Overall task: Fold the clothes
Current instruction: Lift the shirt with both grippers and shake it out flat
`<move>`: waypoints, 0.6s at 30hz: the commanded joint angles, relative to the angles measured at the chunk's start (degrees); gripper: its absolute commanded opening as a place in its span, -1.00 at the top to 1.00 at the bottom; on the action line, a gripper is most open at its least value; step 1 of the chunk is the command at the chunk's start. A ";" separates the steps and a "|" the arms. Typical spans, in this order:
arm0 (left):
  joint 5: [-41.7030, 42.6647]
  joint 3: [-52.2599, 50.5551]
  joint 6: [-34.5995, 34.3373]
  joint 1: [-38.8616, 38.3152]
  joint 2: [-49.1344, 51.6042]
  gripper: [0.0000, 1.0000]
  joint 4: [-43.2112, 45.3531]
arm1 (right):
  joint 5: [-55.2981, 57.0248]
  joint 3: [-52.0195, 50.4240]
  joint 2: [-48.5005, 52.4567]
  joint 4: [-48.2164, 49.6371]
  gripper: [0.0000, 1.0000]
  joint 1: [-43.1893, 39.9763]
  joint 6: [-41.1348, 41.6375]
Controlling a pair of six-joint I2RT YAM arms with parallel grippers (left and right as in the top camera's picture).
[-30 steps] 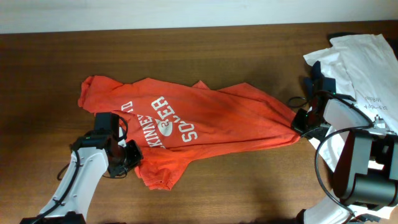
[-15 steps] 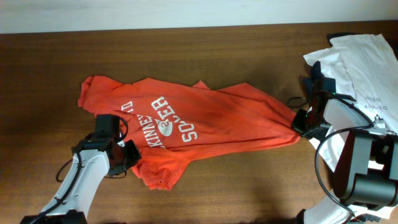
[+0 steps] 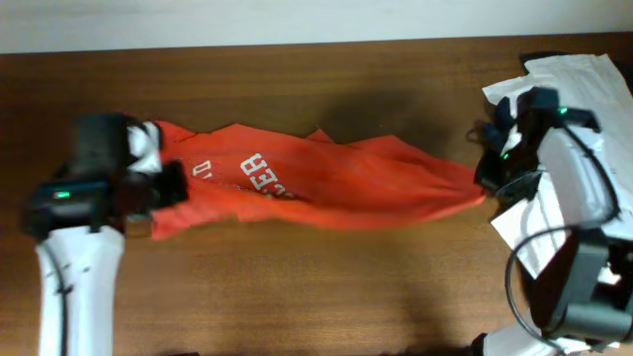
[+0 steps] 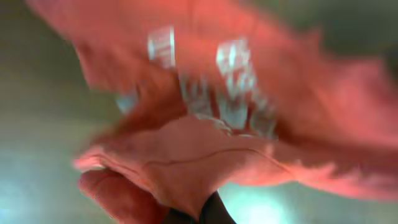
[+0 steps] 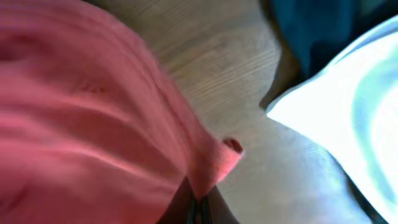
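The red-orange T-shirt with white lettering hangs stretched between both grippers, its front edge lifted off the wooden table. My left gripper is shut on its left edge; in the left wrist view the cloth bunches out of the jaws, blurred. My right gripper is shut on the shirt's right end; in the right wrist view the fabric is pinched between the fingers.
A white shirt lies over a dark navy garment at the table's right edge, close behind the right gripper. Both show in the right wrist view, white and navy. A pale wall runs along the back.
Both arms have risen, lifting the shirt's front edge. The left gripper moved up and left with the shirt's edge, drawing the cloth into a taut, narrower band. The lower flap no longer lies on the table.
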 commanded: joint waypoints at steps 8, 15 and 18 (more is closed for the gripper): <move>0.55 21.88 0.76 9.88 -1.20 1.00 5.86 | -5.38 29.40 -15.80 -15.61 0.92 0.15 -6.93; 0.33 41.29 -0.28 9.97 -1.55 1.00 5.84 | -7.41 44.04 -23.28 -15.54 0.92 0.15 -10.01; 0.33 44.50 -1.07 9.97 -3.10 1.00 5.84 | -7.41 48.26 -24.24 -15.56 0.92 0.15 -10.01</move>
